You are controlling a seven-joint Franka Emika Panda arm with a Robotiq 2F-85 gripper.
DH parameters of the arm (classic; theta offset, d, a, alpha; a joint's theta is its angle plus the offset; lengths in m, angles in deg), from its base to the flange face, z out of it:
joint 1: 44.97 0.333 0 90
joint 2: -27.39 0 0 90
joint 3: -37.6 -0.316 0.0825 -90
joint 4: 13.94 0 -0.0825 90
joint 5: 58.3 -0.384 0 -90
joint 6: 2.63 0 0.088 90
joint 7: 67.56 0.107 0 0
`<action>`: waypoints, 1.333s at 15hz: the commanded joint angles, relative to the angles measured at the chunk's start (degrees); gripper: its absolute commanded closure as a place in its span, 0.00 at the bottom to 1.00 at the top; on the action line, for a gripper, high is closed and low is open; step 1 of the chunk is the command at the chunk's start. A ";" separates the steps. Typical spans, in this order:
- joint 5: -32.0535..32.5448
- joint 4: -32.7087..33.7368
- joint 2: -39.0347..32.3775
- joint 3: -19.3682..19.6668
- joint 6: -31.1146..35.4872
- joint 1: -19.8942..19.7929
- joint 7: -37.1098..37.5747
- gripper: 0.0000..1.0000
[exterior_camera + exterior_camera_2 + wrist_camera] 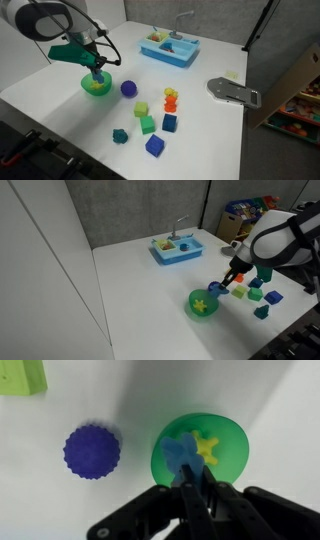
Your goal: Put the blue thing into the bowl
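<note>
Above the bowl (236, 448), my gripper (192, 470) clasps the blue thing (178, 452); released toward nine o'clock, it could miss

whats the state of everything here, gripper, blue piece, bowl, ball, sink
gripper: shut on the blue thing, above the bowl
blue thing: held between the fingers, not yet released
bowl: upright, yellow star piece lying inside
purple ball: resting on the table beside the bowl, not touching it
toy sink: upright, untouched, away from the bowl
</note>
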 commanded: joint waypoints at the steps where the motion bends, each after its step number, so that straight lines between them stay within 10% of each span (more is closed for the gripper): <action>1: -5.46 0.07 -0.17 -2.76 0.86 -1.40 -4.84 0.95; 3: -6.34 0.48 -0.93 -2.36 0.40 -1.05 -5.32 0.94; 4: -7.16 0.68 -1.11 -2.40 -0.08 -1.37 -5.70 0.63; 6: -7.58 0.68 -0.86 -1.67 -0.66 -1.35 -4.41 0.62; 14: -12.58 2.73 0.64 2.45 -9.02 -1.28 3.32 0.01; 20: -12.62 3.30 5.71 9.15 -15.17 2.79 14.76 0.00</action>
